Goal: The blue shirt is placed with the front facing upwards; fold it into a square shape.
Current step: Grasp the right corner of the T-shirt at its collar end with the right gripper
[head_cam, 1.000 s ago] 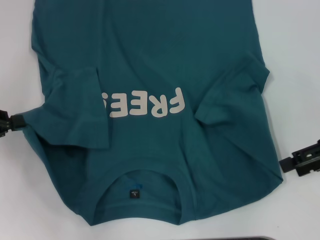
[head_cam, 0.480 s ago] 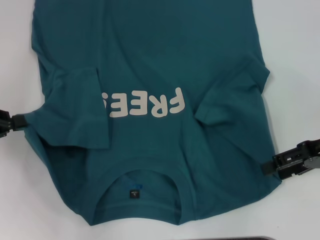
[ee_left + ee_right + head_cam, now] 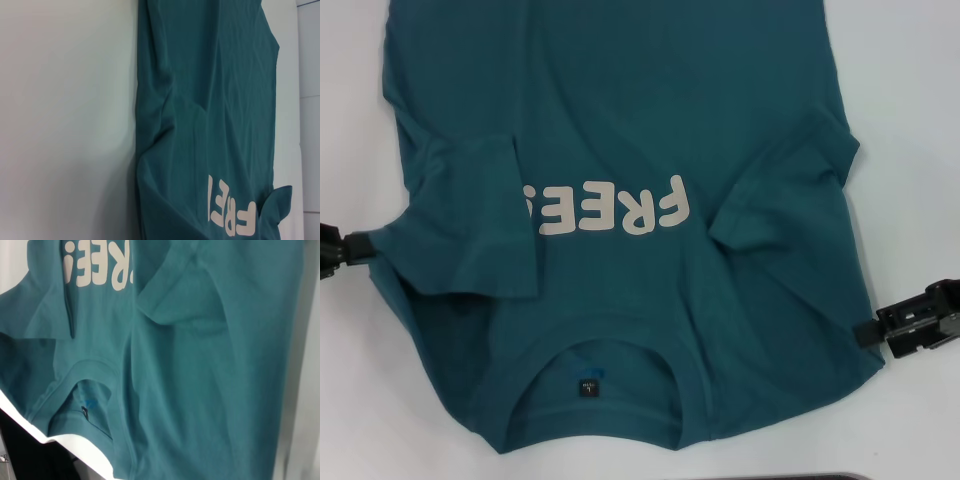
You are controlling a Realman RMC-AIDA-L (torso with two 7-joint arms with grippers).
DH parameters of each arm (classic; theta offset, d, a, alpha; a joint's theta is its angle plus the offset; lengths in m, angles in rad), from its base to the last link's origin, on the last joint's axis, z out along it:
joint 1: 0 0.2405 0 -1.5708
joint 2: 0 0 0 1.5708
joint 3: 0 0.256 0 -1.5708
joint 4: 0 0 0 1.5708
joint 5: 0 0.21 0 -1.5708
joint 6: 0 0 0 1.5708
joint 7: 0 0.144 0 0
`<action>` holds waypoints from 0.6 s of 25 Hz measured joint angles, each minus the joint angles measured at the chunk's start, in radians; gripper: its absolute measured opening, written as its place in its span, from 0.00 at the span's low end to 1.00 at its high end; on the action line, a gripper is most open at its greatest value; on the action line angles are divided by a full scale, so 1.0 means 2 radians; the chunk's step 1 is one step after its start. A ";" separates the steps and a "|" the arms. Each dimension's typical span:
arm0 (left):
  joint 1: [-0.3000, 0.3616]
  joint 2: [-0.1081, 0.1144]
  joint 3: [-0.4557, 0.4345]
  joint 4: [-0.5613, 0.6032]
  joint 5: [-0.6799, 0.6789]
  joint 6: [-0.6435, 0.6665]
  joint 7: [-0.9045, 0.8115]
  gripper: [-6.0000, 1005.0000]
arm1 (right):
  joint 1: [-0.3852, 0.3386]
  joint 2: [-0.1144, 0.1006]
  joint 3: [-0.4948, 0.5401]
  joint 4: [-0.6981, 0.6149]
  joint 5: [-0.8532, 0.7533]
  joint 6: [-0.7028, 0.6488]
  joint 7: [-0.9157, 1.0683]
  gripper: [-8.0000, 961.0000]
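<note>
Blue shirt (image 3: 620, 200) front-up on the white table (image 3: 910, 120), collar (image 3: 605, 375) nearest the robot, long axis running away from it, both sleeves folded inward. Left gripper (image 3: 358, 246) touches the left shoulder edge; right gripper (image 3: 865, 333) touches the right — equally near, cloth lying between them. Finger state: cannot tell. Soft matte cotton, ribbed collar, cream lettering (image 3: 605, 208).
</note>
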 joint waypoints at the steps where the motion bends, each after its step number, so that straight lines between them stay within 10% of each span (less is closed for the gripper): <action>1: 0.000 0.000 0.000 0.000 0.000 0.000 0.000 0.01 | 0.001 0.001 -0.001 -0.001 0.000 -0.001 0.000 0.95; 15: 0.002 -0.002 0.000 0.000 0.000 0.000 0.000 0.01 | 0.014 0.014 -0.009 -0.019 0.001 -0.020 0.002 0.93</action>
